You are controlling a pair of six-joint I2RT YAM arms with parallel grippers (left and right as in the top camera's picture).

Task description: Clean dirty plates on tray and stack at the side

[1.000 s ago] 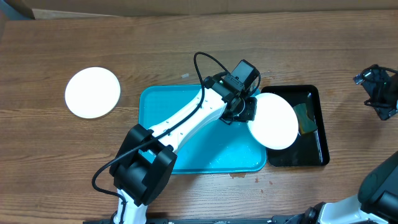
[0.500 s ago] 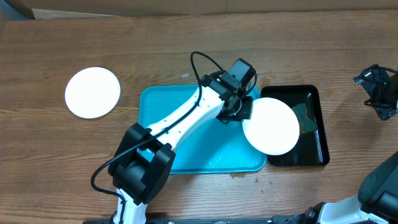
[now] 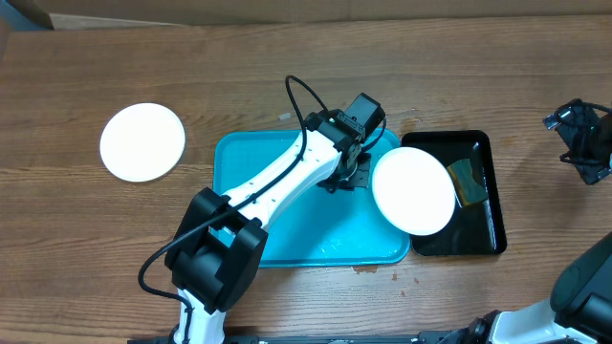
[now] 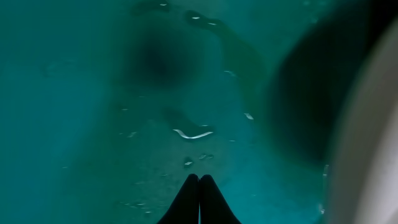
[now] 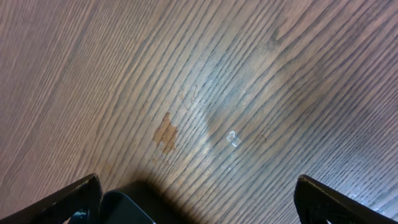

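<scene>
Plate [image 3: 413,191] position: close to the left gripper [image 3: 352,174] on its right side, straddling the adjoining rims of the tray [image 3: 239,158] and the black tray [image 3: 483,153]. I read the fingertips [image 4: 188,208] as pressed together with no rim visible between them, so I could not confirm a clamp. I judged the left arm far nearer than the right gripper [image 3: 583,143], whose fingers stood apart.

We see a brown wooden table [image 3: 287,76]. Directly on it lie a white plate [image 3: 142,141] at the left, a blue tray [image 3: 335,225] in the middle, and a black tray [image 3: 478,234] touching its right side. Small stains [image 3: 368,270] mark the wood near the blue tray's front edge.
</scene>
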